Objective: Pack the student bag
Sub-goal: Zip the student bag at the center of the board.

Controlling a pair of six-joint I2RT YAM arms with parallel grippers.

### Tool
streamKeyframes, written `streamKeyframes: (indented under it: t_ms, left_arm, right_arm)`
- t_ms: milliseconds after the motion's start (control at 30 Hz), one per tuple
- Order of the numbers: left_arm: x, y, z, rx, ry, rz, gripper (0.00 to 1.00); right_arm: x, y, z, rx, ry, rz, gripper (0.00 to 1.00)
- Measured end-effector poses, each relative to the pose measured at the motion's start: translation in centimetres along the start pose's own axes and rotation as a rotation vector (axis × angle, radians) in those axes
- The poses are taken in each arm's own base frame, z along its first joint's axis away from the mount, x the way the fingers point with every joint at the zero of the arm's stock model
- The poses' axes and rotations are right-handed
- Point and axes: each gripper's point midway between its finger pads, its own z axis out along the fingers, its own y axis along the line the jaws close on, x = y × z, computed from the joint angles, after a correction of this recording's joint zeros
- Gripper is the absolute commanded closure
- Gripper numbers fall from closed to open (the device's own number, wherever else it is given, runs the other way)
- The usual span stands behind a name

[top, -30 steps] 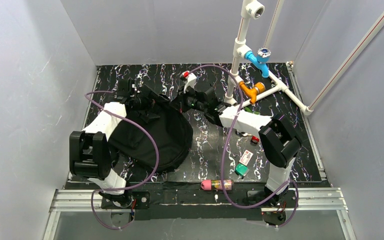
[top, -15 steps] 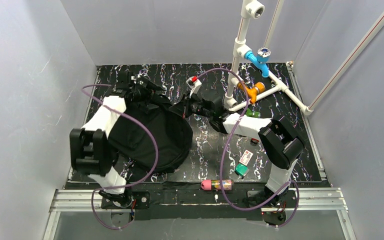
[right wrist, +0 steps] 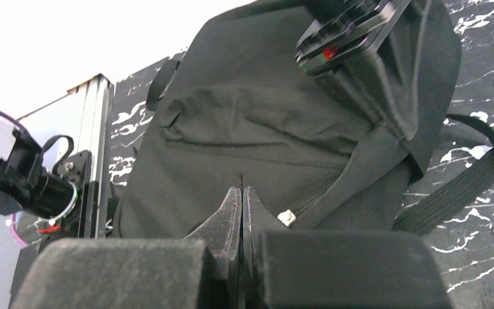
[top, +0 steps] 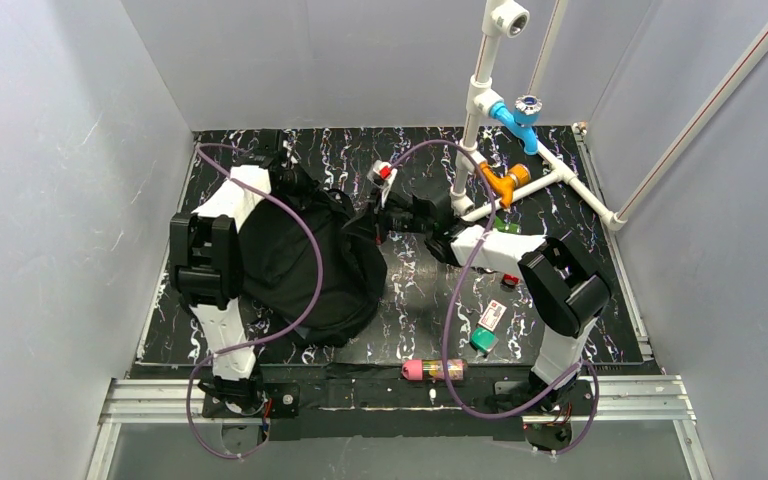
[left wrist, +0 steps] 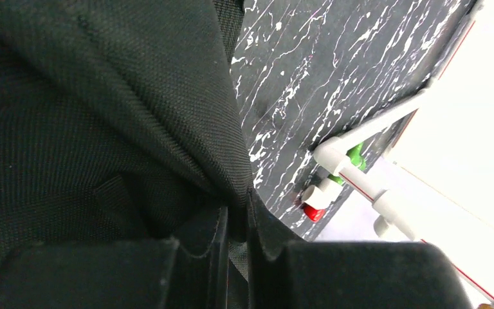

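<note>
Top external view: the student bag [top: 300,265] lies slumped on the left half of the dark marbled counter [top: 415,290], filling the space between the two tools. The left tool [top: 298,186] sits at the bag's far left rim, and the bulk of the bag spreads from it toward the arm bases. The right tool [top: 372,216] meets the bag's right edge from the opposite side. Well on the near side of the right tool, near its arm's base, lie a pink pencil case [top: 435,370] and a green item [top: 483,339]. Off to the tool's right stands a white pipe frame [top: 475,110]

Left wrist view: the left tool [left wrist: 235,219] is clamped on a ridge of the bag's black fabric, which rises from between its fingers. More cloth fills the space to the tool's left. Ahead to its right are bare counter, part of the white pipe frame and a red cap [left wrist: 313,212]

Right wrist view: the right tool [right wrist: 241,196] has its fingers pressed together, tips against a seam on the bag's front panel. Whether any cloth is caught between them I cannot tell. A zipper pull [right wrist: 287,217] lies just right of the fingertips, and a black strap [right wrist: 466,183] loops over the counter farther right
</note>
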Motion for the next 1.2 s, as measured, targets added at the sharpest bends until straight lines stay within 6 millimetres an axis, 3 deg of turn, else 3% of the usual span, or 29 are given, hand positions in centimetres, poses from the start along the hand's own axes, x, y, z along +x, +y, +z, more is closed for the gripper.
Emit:
streamKeyframes:
  t_ms: [100, 233, 367, 433, 467, 567, 633, 767, 900, 1033, 1200]
  left_arm:
    - [-0.5, -0.2, 0.7, -0.015, 0.009, 0.043, 1.00]
    - [-0.1, -0.2, 0.9, -0.044, 0.078, 0.069, 1.00]
    - [0.9, -0.4, 0.4, -0.046, 0.129, 0.097, 1.00]
    - [1.0, -0.7, -0.1, -0.035, 0.126, 0.121, 0.65]
    - [0.9, -0.8, -0.5, -0.027, 0.116, 0.141, 0.55]
    - [0.1, -1.1, -2.3, 0.001, 0.046, 0.228, 0.38]
    - [0.1, -1.4, -4.3, 0.027, -0.014, 0.303, 0.35]
    - [3.2, -3.4, -8.6, 0.086, -0.103, 0.565, 0.37]
    - [7.7, -6.1, -10.7, 0.243, -0.146, 0.963, 0.42]
    - [7.3, -5.2, -10.9, 0.279, -0.181, 1.326, 0.29]
    - [6.6, -4.3, -9.2, 0.326, -0.075, 1.589, 0.25]
  right_arm:
    - [1.0, 0.2, -1.0, -0.006, 0.018, 0.009, 0.99]
    - [2.6, 1.0, -4.5, 0.065, 0.000, 0.027, 0.99]
    - [2.0, 2.0, -7.4, 0.134, -0.048, 0.009, 0.99]
    - [1.4, 2.0, -7.7, 0.150, -0.064, 0.003, 0.99]
    - [1.2, 2.0, -7.6, 0.148, -0.065, 0.004, 0.99]
    - [0.4, 2.6, -7.0, 0.107, -0.062, 0.002, 0.99]
    - [-0.5, 3.1, -6.4, 0.069, -0.063, -0.008, 0.99]
    - [-1.4, 4.0, -5.8, 0.002, -0.053, -0.021, 0.99]
    - [-0.3, 4.5, -5.7, -0.041, -0.015, -0.012, 0.99]
    - [0.1, 4.9, -5.8, -0.068, 0.005, -0.015, 0.99]
    - [-0.6, 5.5, -5.5, -0.111, 0.018, -0.023, 0.99]
